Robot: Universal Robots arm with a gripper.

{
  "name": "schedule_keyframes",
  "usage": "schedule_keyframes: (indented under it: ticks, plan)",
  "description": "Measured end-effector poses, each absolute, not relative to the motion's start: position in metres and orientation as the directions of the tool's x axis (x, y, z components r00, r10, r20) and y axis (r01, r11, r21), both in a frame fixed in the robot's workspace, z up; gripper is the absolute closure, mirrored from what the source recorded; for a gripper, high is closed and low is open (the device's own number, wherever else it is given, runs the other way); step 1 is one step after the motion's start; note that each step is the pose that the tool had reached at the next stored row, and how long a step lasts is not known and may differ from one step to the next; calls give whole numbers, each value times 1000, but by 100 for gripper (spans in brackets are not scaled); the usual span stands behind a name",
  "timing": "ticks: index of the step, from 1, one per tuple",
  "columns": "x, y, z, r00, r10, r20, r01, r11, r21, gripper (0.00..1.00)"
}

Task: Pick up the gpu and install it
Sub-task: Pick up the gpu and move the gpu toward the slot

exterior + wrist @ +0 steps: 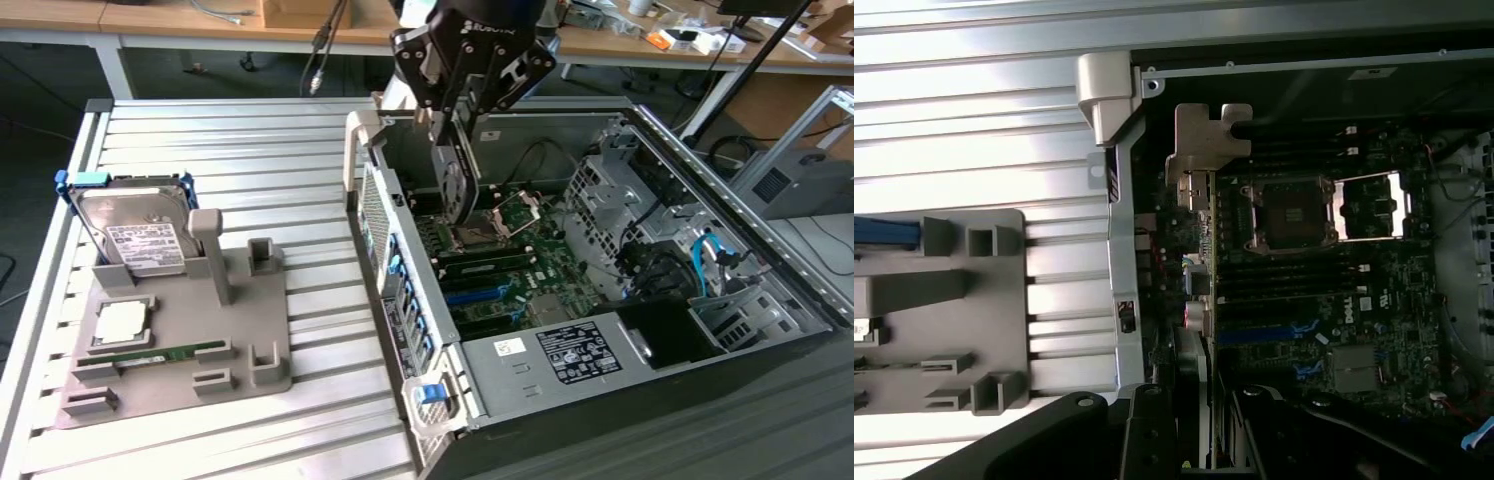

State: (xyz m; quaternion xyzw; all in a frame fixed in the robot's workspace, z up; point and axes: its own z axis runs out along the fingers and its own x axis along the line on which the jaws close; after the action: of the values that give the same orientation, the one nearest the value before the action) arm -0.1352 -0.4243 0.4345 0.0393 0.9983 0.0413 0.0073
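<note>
My gripper (449,122) hangs over the open computer case (747,215) and is shut on the gpu (458,180). The card hangs on edge, dark and thin, with its lower end just above the motherboard (501,275) near the CPU socket (478,237). From the wrist, the gpu (1206,290) shows edge-on with its silver bracket (1209,135) by the case's rear wall. The black fingers (1150,430) clamp it from both sides, and my gripper (1199,425) sits right over the card.
A grey fixture (180,340) lies on the slatted table (240,150) at the exterior view's left, with a hard drive (134,235), a CPU chip (120,320) and a RAM stick (154,355). Drive cages and blue cables (714,255) crowd the case's right side.
</note>
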Motion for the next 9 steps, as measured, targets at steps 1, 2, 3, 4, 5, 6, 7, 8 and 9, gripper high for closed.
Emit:
schedule_keyframes:
  ticks: [1,2,3,4,5,6,7,8,9]
  plan:
    - [-135,-424,434,-997,79,-11,78,993,83,73]
    - [-135,-424,434,-997,79,-11,78,993,83,73]
    - [-134,-424,434,-997,79,-11,78,994,83,73]
    - [-134,-424,434,-997,79,-11,78,994,83,73]
    - [-134,-424,434,-997,79,-11,78,993,83,73]
    - [-133,-424,434,-997,79,-11,78,994,83,73]
    - [-133,-424,434,-997,79,-11,78,994,83,73]
    - [-133,-424,434,-997,79,-11,78,994,83,73]
    - [-132,-424,434,-997,79,-11,78,994,83,73]
